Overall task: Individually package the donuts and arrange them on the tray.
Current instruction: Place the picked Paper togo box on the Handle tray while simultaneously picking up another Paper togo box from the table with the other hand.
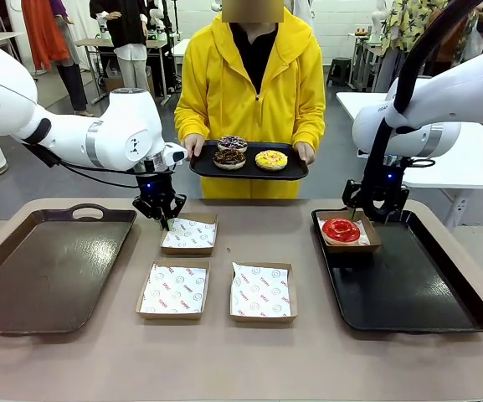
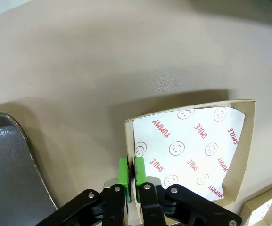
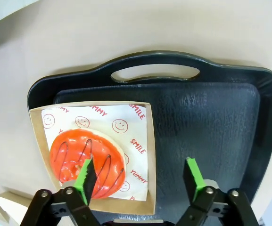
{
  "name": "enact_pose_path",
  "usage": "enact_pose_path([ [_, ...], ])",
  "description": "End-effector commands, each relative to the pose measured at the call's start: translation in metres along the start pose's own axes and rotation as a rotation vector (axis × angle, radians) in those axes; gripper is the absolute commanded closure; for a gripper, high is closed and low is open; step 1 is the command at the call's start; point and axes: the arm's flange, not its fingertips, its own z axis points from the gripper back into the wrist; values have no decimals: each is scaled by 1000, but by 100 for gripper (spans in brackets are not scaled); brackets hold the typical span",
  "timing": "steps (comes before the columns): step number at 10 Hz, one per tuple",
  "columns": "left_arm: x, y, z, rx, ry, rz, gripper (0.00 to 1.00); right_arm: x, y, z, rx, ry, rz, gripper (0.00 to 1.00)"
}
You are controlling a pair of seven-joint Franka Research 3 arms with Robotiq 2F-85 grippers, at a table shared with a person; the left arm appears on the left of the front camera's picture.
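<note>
— At the left of the table, what is the left gripper doing?

— It is down at the far box. The wrist camera shows its green pads pinched together on that box's left wall. The box is lined with printed paper.

— And the right gripper?

— It hangs over the far left corner of the black tray with its jaws spread wide apart. The red donut sits just below it in a box of its own, inside that corner of the tray.

— Where are the other donuts?

— Across the table the person holds a small tray with both hands. On it lie the yellow donut, the dark donut and, behind that one, the sprinkled donut.

— What else is on the table?

— The left near box and the right near box lie side by side, both lined with paper. A brown tray lies at the left, apart from them.
</note>
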Motion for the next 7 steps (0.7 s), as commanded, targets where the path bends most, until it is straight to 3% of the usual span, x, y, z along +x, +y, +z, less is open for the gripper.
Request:
enact_pose_path([
  [1,-3,-1,3,25,-13,8,100,6,-2,2,44,3,2,0],
  [4,-3,-1,5,38,-10,12,100,-13,-15,26,139,-16,-16,0],
  [7,0,-11,40,66,22,4,100,-59,-66,84,452,-47,-11,0],
])
